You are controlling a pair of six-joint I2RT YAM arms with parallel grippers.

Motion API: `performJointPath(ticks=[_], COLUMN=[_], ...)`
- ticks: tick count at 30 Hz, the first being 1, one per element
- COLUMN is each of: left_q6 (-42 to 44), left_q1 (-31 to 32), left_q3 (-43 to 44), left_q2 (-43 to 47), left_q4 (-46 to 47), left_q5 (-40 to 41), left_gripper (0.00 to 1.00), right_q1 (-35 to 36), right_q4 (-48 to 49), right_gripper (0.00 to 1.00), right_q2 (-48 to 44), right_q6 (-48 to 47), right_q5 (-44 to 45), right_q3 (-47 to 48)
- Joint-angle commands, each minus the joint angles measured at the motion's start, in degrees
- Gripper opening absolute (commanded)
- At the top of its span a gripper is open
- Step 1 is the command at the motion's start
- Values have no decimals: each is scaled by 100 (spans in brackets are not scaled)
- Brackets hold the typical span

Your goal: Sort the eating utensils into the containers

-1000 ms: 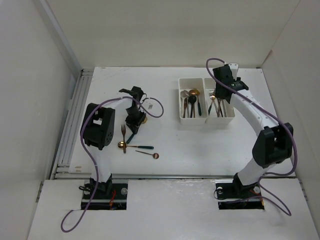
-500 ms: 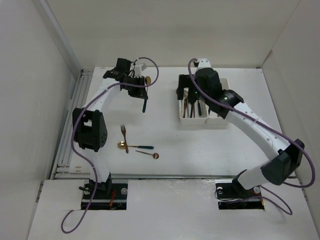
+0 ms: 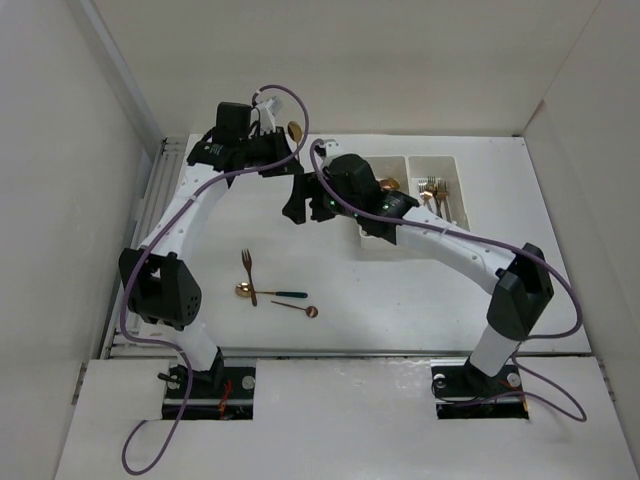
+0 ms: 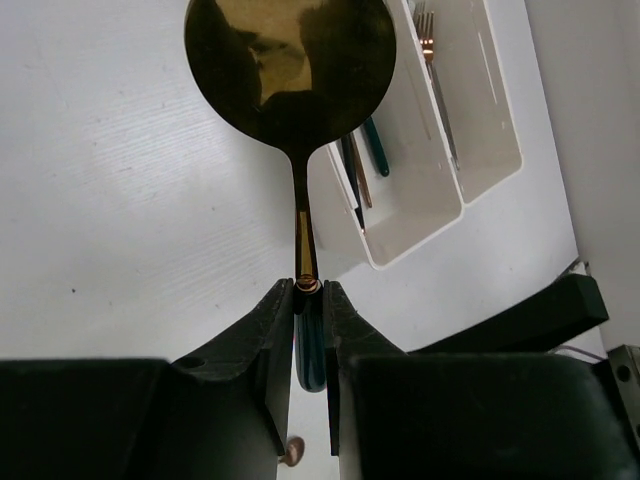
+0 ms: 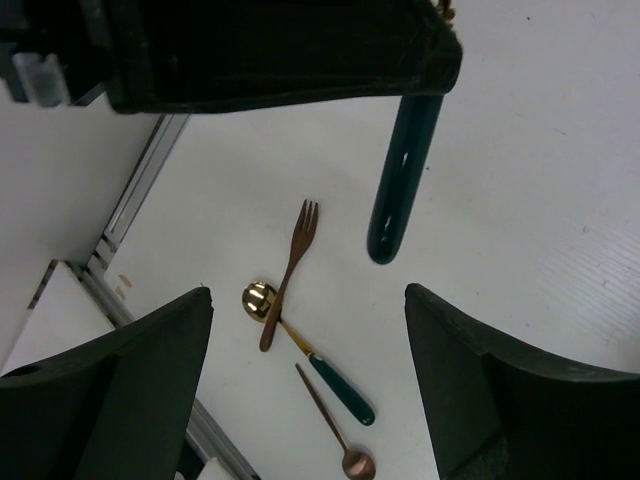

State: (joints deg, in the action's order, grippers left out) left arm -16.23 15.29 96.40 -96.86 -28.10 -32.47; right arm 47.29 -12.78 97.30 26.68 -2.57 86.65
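from the overhead camera, the left gripper [image 3: 283,158] is raised at the far left of the table [image 3: 400,290], clamped on a gold spoon [image 3: 294,130] whose bowl points to the back wall. the right gripper [image 3: 299,201] reaches across to just beside it, and its arm hides part of the near end of the two joined white bins [image 3: 410,160] at the far right; spoons lie in the left bin and forks in the right. three utensils rest on the table nearer the bases: a copper fork [image 3: 246,268], a teal-handled spoon [image 3: 270,293] touching the fork's handle, and a small copper spoon [image 3: 297,307] just beside it. in the left wrist camera, both fingers [image 4: 270,330] pinch the gold spoon's dark teal handle, the bowl [image 4: 290,60] sticks out ahead, and the bins [image 4: 415,215] lie below to the right. in the right wrist camera, the right gripper's fingers [image 5: 130,370] stand wide apart, gripping nothing; the held spoon's teal handle [image 5: 400,180] hangs from the dark left gripper above, and the fork [image 5: 290,270], teal-handled spoon [image 5: 340,385] and copper spoon [image 5: 335,440] lie on the table below.
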Motion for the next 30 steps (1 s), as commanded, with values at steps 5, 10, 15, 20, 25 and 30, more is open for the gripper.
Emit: performJointPath(ticks=[5, 10, 15, 20, 25, 30], left_q6=[-179, -65, -126, -179, -179, -126], left_q1=[-17, -17, -17, -17, -17, -17], left_q3=[-192, -192, -192, -192, -78, -25], left_q2=[396, 396, 396, 448, 449, 449], left_q4=[76, -56, -56, -56, -56, -56], left_q5=[-427, -497, -892, -1016, -1069, -1069], left_gripper=[0, 0, 0, 0, 0, 0], right_q1=[-9, -9, -9, -9, -9, -9], right_q4=[434, 127, -743, -701, -647, -770], right_gripper=[77, 73, 61, 57, 57, 37], right_q2=[61, 333, 1009, 1020, 879, 826], right_q6=[198, 198, 198, 250, 250, 198], right_q5=[397, 880, 951, 890, 1214, 1522], right_q3=[467, 790, 1511, 1557, 1425, 1320])
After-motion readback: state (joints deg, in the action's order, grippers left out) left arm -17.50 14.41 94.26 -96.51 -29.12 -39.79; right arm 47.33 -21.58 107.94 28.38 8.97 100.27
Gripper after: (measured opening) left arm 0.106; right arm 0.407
